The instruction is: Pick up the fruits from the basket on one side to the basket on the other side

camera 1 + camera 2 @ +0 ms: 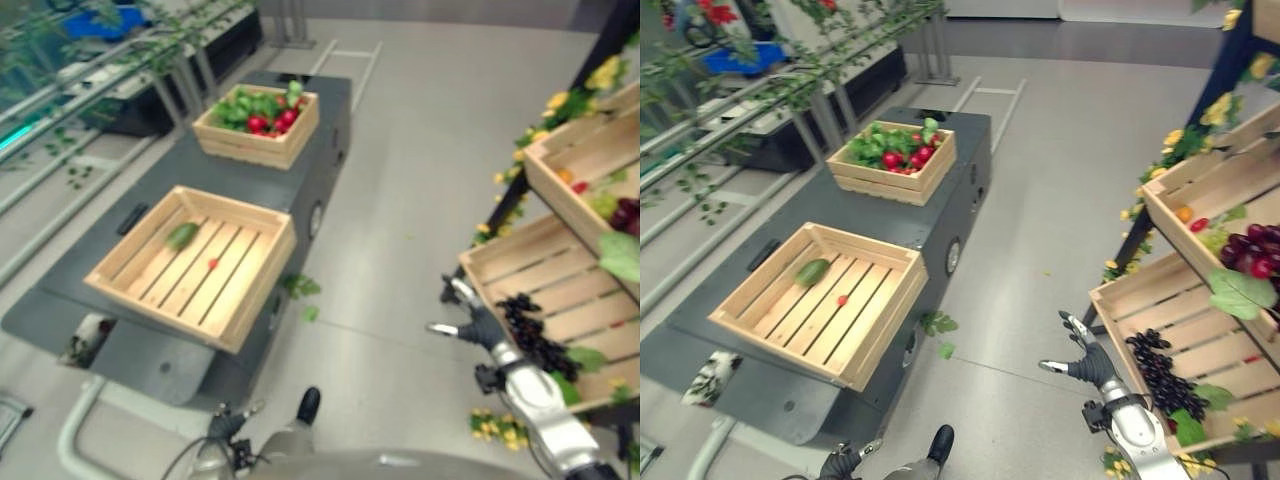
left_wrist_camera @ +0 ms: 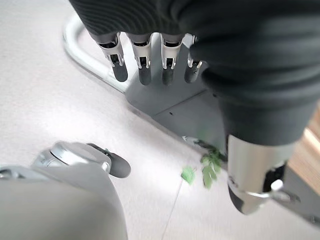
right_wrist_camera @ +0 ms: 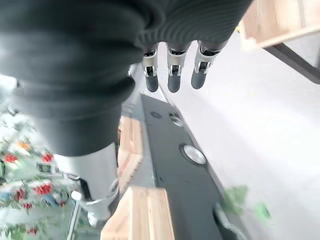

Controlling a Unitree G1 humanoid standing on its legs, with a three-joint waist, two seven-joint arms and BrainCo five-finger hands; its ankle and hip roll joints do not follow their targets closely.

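Both hands — left hand (image 2: 150,55), right hand (image 1: 1090,362) — open, holding nothing.

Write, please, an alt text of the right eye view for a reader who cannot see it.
The robot's right hand hangs open, holding nothing, beside a lower shelf crate with dark grapes. To its left, on a dark cart, the near wooden crate holds a green cucumber-like fruit and one small red fruit; the far crate is full of red fruits and green leaves.
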